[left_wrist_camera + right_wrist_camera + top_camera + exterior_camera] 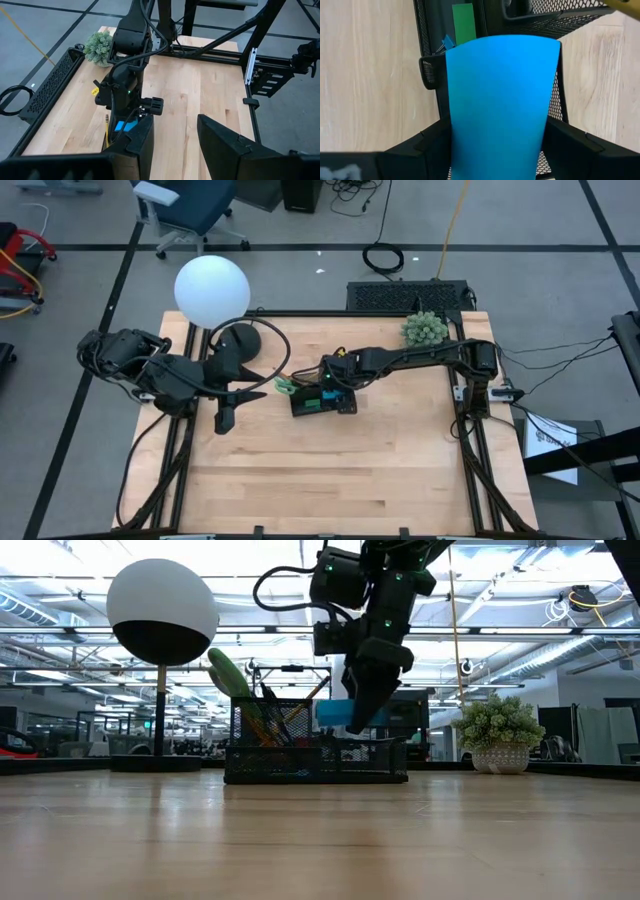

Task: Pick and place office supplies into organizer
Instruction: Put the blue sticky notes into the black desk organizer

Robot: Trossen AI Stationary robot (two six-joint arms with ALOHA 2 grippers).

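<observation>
Blue note pad (501, 105) clamped in right tool (495, 140), over organizer (432, 75)

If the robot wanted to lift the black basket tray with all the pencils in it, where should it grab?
Probably the mesh rim of the organizer, coming from above with one finger inside the wall and one outside. The walls are thin, upright and open-topped, so a narrow pinch fits. The side away from the right end effector looks best, since that end effector is holding the blue note pad over the tray.
</observation>
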